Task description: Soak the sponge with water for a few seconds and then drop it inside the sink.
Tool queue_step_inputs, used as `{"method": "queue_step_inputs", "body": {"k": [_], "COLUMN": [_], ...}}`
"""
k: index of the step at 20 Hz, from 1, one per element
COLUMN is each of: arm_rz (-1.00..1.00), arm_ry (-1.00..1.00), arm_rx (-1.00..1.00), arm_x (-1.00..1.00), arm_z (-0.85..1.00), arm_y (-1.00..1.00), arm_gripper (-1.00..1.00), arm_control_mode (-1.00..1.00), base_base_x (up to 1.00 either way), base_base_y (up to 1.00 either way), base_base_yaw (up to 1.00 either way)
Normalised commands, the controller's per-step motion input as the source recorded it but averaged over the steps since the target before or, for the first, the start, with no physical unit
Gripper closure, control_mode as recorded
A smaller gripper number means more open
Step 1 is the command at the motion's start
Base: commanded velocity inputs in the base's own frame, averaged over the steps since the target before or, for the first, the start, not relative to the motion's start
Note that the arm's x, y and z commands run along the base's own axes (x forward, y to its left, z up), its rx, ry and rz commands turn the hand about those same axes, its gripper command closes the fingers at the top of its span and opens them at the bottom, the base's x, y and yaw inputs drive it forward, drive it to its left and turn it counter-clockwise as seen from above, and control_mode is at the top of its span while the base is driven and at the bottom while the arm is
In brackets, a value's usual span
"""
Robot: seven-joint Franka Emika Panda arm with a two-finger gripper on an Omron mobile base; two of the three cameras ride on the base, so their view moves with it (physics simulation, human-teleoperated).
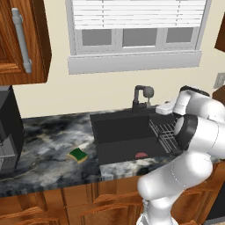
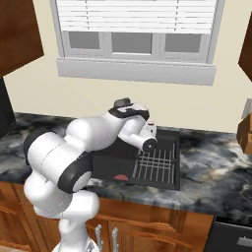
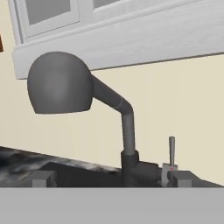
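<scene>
The sponge (image 1: 78, 154) lies flat on the tabletop (image 1: 48, 136), at about 9 o'clock from the sink (image 1: 121, 132) and well apart from the robot's hand. No water runs from the faucet (image 3: 78, 94). The fingers (image 3: 43, 178) stand wide apart, holding nothing, facing the faucet with its lever (image 3: 172, 151) at 3 o'clock. The step in hand looks like turning the tap on; next the hand must reach that lever

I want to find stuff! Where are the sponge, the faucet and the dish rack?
sponge (image 1: 78, 154), left base view, green top.
faucet (image 3: 60, 83), hand view, rounded head.
dish rack (image 2: 156, 163), right base view, wire bars.
</scene>
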Motion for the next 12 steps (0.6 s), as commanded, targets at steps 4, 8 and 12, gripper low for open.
{"method": "queue_step_inputs", "body": {"k": [4, 8, 12], "arm_rz": [0.0, 0.0, 0.0], "arm_ry": [-0.02, -0.05, -0.11], "arm_rx": [0.04, 0.01, 0.0], "arm_x": [0.18, 0.15, 0.1], "arm_z": [-0.03, 0.0, 0.0], "arm_y": [0.0, 0.04, 0.09], "arm_gripper": [-1.0, -1.0, -1.0], "arm_control_mode": [-1.0, -1.0, -1.0], "base_base_x": [0.0, 0.0, 0.0], "base_base_y": [0.0, 0.0, 0.0], "base_base_yaw": [0.0, 0.0, 0.0]}}
